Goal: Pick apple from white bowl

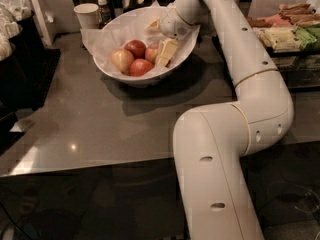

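The white bowl [116,72], lined with crumpled white paper, stands at the back of the dark table. Several apples lie in it. The apple [151,52], red with paler streaks, lies on the right of the pile, partly hidden by a finger. A paler yellow-pink apple [122,60] lies at the left, and two deeper red apples [135,48] [141,67] lie in the middle. My gripper [159,39] reaches down into the bowl's right side with its fingers apart. One cream finger [166,53] rests beside the apple, touching or almost touching it. The other finger [153,25] is above, near the far rim.
A small white paper cup [87,15] and a small bottle [102,9] stand behind the bowl at the left. A tray of wrapped snacks [285,34] sits at the right. Dark bins [20,64] stand along the left edge. My arm [260,94] arches over the table's right side.
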Available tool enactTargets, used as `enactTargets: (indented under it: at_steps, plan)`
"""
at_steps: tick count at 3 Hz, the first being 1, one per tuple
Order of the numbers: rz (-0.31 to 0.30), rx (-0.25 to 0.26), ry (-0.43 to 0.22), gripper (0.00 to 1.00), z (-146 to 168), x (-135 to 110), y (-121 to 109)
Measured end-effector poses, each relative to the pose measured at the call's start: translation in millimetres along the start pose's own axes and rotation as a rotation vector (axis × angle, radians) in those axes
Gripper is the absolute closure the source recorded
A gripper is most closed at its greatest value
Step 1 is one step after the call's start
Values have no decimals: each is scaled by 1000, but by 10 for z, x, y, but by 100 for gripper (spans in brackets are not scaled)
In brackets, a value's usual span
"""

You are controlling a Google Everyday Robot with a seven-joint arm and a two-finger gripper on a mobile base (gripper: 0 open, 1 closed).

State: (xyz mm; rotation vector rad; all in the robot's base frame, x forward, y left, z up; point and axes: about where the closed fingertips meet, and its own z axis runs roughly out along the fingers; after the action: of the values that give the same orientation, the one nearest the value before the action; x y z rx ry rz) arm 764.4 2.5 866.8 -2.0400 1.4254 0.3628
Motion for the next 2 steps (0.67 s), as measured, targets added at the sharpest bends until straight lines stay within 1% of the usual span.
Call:
enactTargets:
  at_steps: [1, 2]
  plan:
    - [15, -9, -5, 25, 41, 8, 15]
    - [49, -21, 10, 44, 5, 62, 68]
